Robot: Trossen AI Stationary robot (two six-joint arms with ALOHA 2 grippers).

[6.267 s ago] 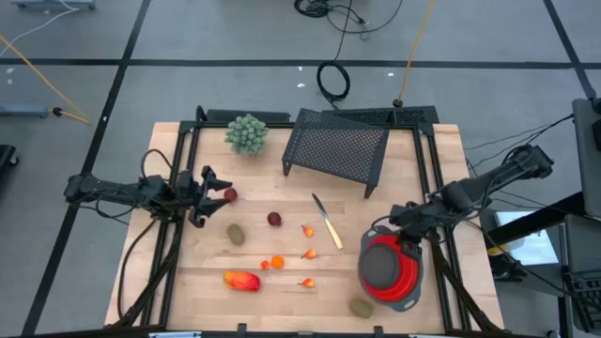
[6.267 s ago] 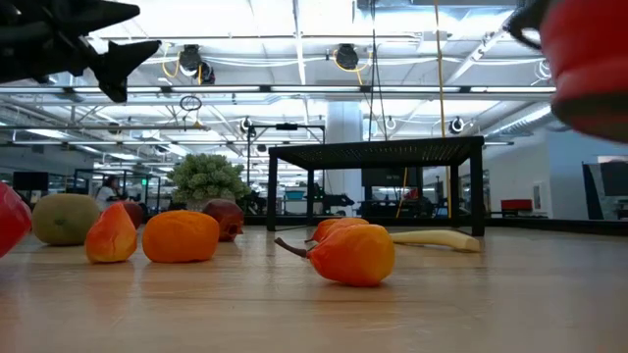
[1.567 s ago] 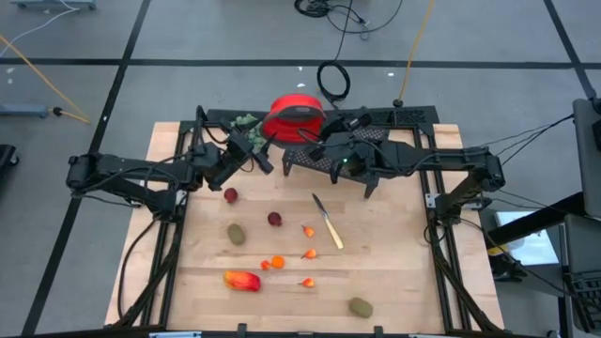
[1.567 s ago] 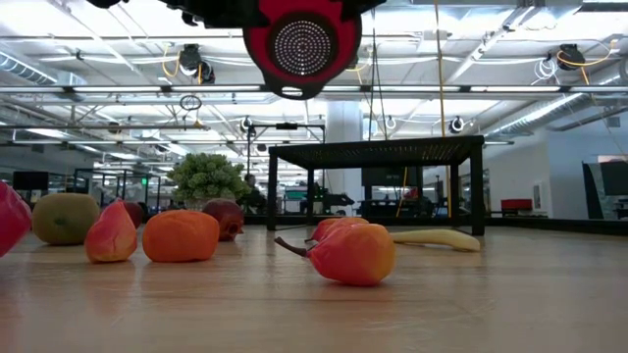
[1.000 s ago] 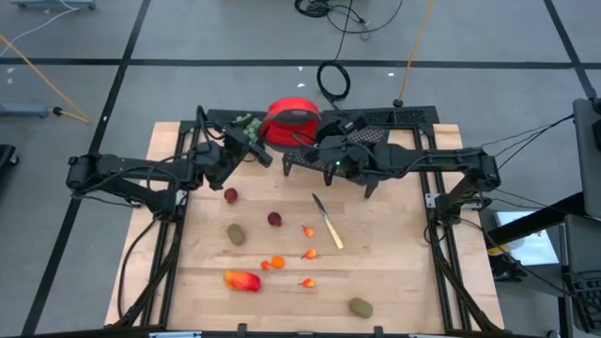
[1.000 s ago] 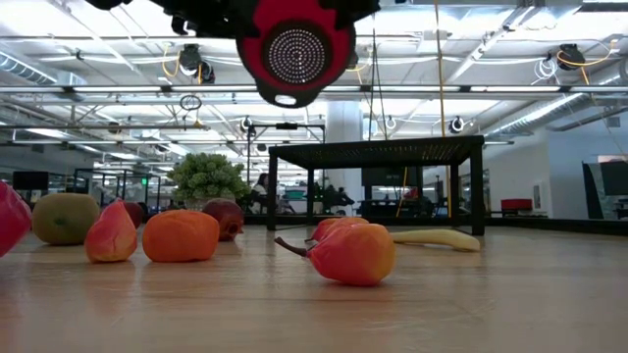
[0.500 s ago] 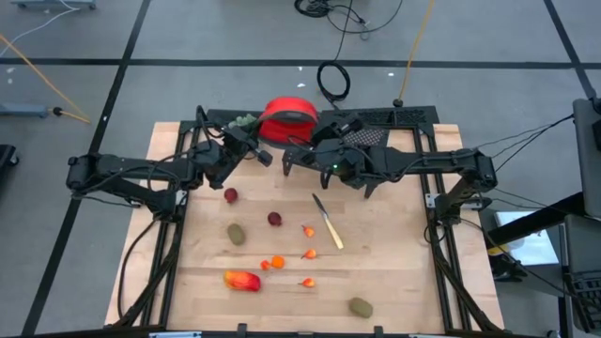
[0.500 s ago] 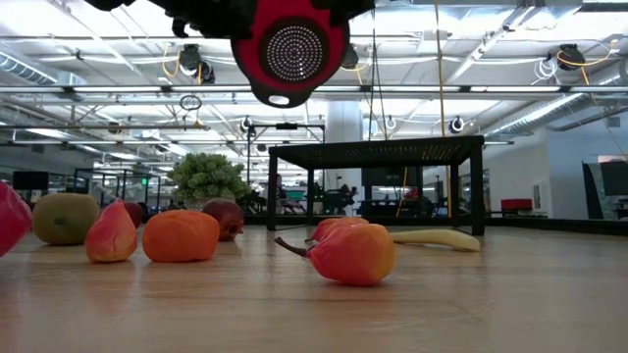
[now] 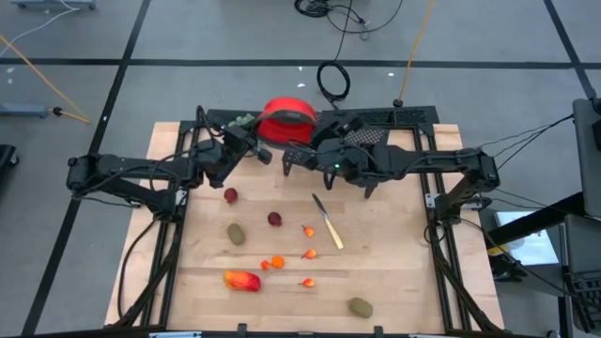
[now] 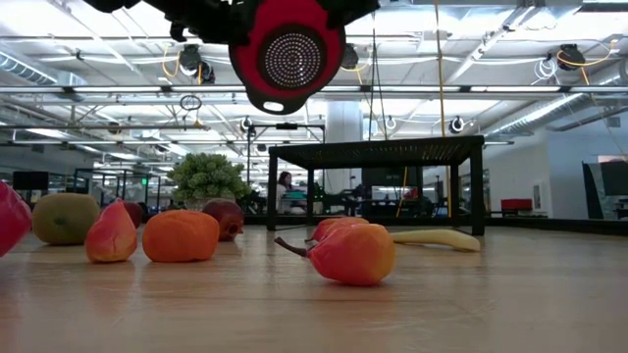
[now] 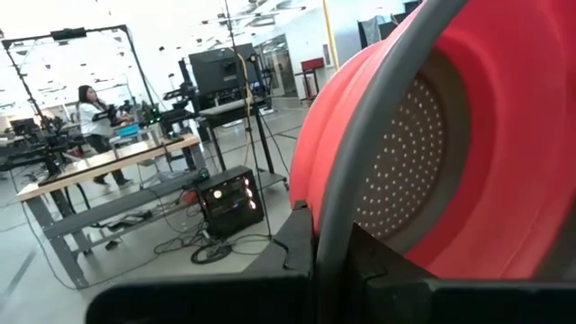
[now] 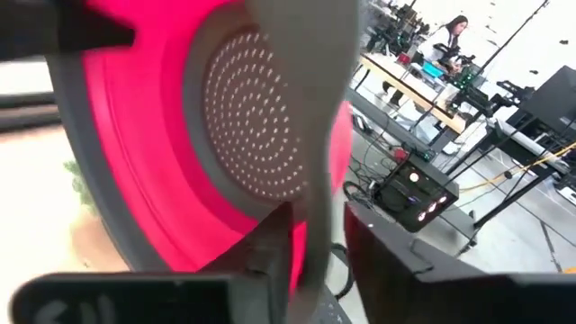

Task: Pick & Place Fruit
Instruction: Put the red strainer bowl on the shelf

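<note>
A red colander with a grey rim hangs on edge high over the table's far side, its perforated bottom facing the far edge. My left gripper is shut on its rim. My right gripper stands open, a finger on either side of the opposite rim with a small gap. On the table lie the fruit: two dark red balls, two brownish-green ovals, a red-orange-yellow oblong and several small orange bits. My left gripper pinches the colander's grey rim between its two fingers, coming level from the table's left. The colander is lifted clear of the table and stands on edge, its hollow side toward the near edge.
A black mesh rack stands at the far right under my right arm. A pale green bunch shows partly behind the colander. A yellow-handled knife lies mid-table. People and benches show in the room beyond.
The colander has moved up and across from the table's near right to its far side and turned on edge, and both grippers have moved too.
</note>
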